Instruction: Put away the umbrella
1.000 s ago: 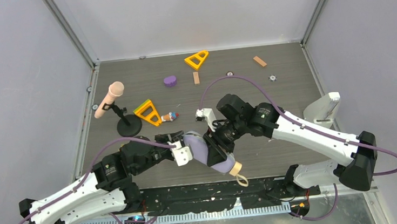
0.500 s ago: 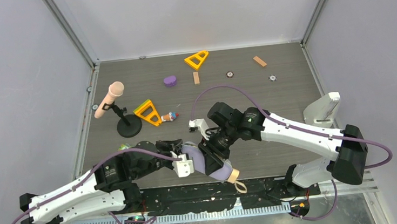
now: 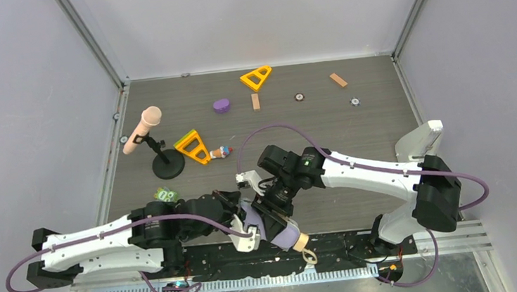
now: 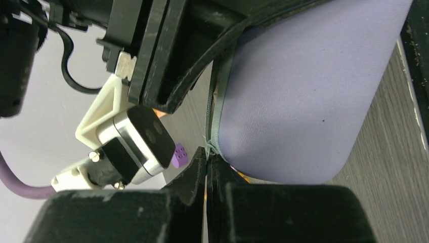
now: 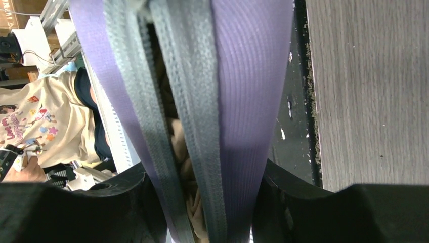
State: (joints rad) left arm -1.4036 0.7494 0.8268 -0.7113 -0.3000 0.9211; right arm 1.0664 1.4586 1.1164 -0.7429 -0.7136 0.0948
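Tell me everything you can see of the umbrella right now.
The umbrella is folded and almost wholly inside a lavender case, slanted at the near edge of the table. Only its small tan handle with a pale wrist loop pokes from the case's near end, and crumpled beige fabric shows through the open zipper. The right gripper clamps the case around it; the left gripper pinches the zipper's end. No shaft or ribs show.

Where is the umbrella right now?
In the overhead view, the umbrella sits mostly inside the purple case at the table's near edge, centre, between the left hand and right hand; its tan handle pokes out toward the arm bases.
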